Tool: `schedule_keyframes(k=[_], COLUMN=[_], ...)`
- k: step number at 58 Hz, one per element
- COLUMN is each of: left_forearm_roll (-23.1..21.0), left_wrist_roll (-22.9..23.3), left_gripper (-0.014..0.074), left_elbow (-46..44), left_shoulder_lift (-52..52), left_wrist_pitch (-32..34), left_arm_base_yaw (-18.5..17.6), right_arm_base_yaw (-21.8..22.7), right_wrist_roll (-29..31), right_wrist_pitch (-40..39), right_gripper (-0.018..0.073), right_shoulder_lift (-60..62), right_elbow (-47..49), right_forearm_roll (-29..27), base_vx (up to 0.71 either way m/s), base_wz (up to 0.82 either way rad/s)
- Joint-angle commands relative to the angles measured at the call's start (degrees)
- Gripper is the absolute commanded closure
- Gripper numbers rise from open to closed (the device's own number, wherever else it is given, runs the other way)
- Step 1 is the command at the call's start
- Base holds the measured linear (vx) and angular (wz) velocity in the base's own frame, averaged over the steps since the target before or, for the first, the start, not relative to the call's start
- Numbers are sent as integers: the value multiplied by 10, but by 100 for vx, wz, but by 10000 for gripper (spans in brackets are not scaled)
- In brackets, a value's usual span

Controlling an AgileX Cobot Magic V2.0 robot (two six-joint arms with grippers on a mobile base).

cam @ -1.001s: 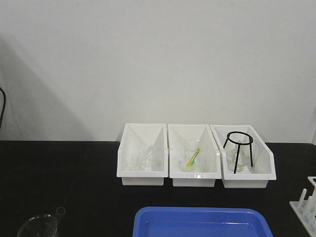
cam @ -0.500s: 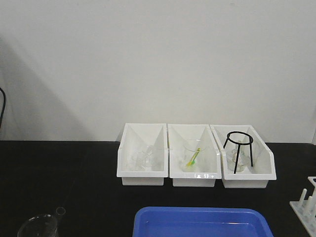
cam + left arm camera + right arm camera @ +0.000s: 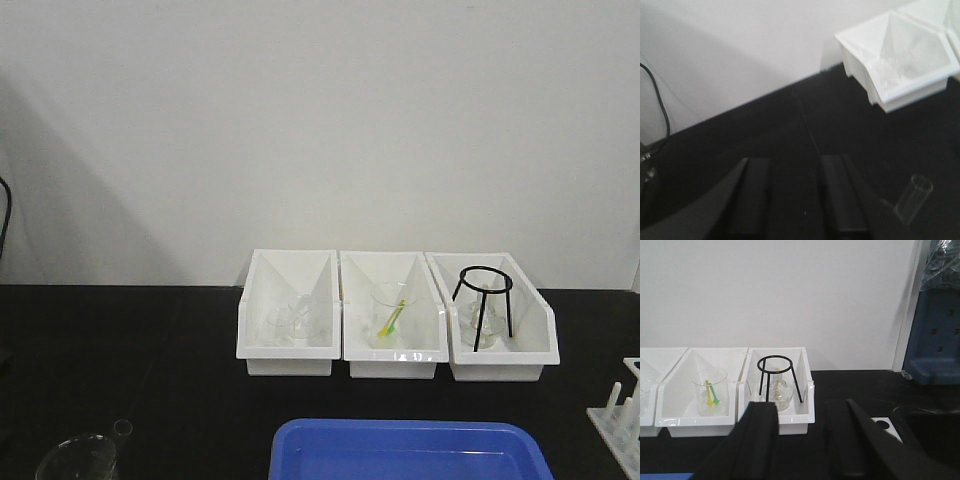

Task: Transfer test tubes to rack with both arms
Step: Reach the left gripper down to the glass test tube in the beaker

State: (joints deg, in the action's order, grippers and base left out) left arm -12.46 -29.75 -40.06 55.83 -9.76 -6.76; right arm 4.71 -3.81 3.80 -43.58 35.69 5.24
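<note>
The front and right wrist views show the rack. In the front view it is cut by the right edge of the frame, low down on the black table. The blue tray is at the bottom centre and the three white bins stand in a row behind it. In the lower left corner stands a beaker, with the round rim of a test tube just beside it. The grippers appear only in the wrist views. In the left wrist view the left gripper is at the bottom of the frame, above the table. Its jaws are spread and hold nothing, and the tilted test tube is at lower right, apart from them. A black cable hangs at upper left. In the right wrist view the right gripper points level toward the bins, jaws also apart and empty. Beyond it a black tripod ring stands over a small flask.
</note>
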Motion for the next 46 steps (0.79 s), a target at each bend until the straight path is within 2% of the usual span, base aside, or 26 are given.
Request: schedule_keyframes(k=[1,7,12,19,25,33,38,46], left_forearm_roll=[-7,-7,-7,-26,-38,-36,-36,-34], left_wrist_roll=[-15,-24,-41,-58,-58,-57,-57,-55], left_gripper=[133,132,150,183,198,200,200,200], left_elbow=[-18,-17,-16,15,71,164,193,202], left_shoulder_lift=[12,34,47,54,53,53,54,73], left_wrist_pitch=[17,-25,-55,-35,43,214,273,329], left_arm_base_yaw=[-1,-19,-50,-87,-106,-130,-138,-138], right_arm_base_yaw=[0,0,0,0,0,0,0,0], right_wrist_roll=[5,5,5,5,5,5,5,5], right_wrist_pitch=[-48,-49,-57,-67,-71,-72,-72,-73], right_gripper=[129,80,77,78,78,78,78,78], right_shoulder_lift=[-1,-3,-11,-27,-45,-63,-68,-69], right_elbow=[19,19,19,19,19,19,19,19], right_forearm_roll=[5,5,5,5,5,4,4,4], base_vx=[0,0,0,0,0,0,0,0], base_wz=[0,0,0,0,0,0,0,0])
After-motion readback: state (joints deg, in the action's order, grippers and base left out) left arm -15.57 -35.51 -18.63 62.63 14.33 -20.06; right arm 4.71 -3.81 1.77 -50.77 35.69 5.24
